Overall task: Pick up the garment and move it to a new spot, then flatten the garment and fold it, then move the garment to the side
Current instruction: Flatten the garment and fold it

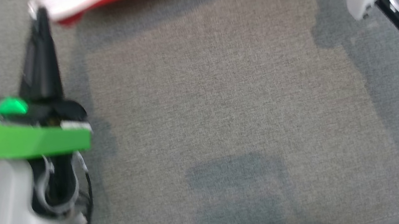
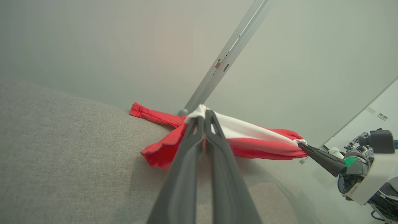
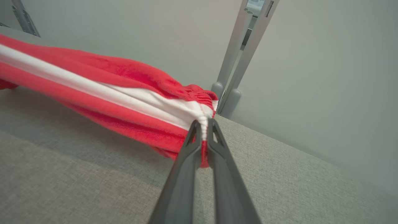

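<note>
1. Left gripper is clamping one end of red-and-white striped cloth garment.
2. Right gripper is pinching opposite end.
3. Garment is stretching lengthwise between them, over grey fabric surface.

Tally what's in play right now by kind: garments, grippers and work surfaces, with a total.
Garments: 1, the red-and-white garment, stretched between the grippers.
Grippers: 2, the left gripper and the right gripper, each shut on the garment.
Work surfaces: 1, the grey fabric surface.
Total: 4
</note>
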Robot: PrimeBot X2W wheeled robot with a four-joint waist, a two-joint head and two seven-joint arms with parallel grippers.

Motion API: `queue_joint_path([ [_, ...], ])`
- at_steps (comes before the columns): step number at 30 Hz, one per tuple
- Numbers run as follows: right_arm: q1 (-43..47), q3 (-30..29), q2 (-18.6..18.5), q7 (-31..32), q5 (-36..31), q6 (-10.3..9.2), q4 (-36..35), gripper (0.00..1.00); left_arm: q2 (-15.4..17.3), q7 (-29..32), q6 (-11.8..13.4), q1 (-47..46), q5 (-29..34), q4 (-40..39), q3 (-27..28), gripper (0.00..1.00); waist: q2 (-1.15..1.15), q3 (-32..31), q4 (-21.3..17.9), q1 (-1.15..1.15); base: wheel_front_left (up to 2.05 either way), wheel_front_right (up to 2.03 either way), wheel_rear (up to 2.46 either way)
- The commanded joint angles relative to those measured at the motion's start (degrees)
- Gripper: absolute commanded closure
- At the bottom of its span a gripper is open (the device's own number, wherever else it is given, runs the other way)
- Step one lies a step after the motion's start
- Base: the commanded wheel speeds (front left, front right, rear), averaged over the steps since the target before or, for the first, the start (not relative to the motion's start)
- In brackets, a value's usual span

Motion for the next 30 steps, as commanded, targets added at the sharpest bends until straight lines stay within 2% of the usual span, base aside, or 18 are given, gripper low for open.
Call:
queue_joint_path([
  [1,3.92,-1.15,-1.48,0.04,-0.61,-0.16,-2.05,1.0,0.07,-0.84,0.49,4.31,-1.09,-1.38,0.46,1.0,0.0,-5.72,1.79,0.0,0.0,0.0,0.0],
  [3,11.72,-3.76,-1.6,0.94,-1.36,-0.19,-5.41,1.0,0.03,-1.59,0.97,11.61,-0.94,-3.21,-0.02,1.0,0.0,-9.03,2.35,0.0,0.0,0.0,0.0],
  [6,18.72,-6.22,-0.84,1.81,-2.17,-0.19,-7.74,1.0,-0.15,-1.88,1.18,17.21,-0.1,-3.47,-1.68,1.0,0.0,-12.56,3.05,0.0,0.0,0.0,0.0],
  [15,32.85,-7.91,0.48,4.77,-4.51,-0.18,-9.59,1.0,-0.48,-1.72,2.09,29.28,1.83,-2.47,-6.8,1.0,0.0,-21.3,4.54,0.0,0.0,0.0,0.0],
  [24,45.53,-9.52,-0.71,12.44,-3.56,-0.17,-17.19,1.0,0.49,-1.22,3.32,38.41,1.44,-3.89,-9.41,1.0,0.0,-25.16,5.84,0.0,0.0,0.0,0.0],
  [30,56.13,-15.61,1.08,16.24,-3.05,-0.18,-25.41,1.0,1.91,-0.91,4.36,42.78,1.39,-6.46,-10.01,1.0,0.0,-25.96,6.12,0.0,0.0,0.0,0.0],
])
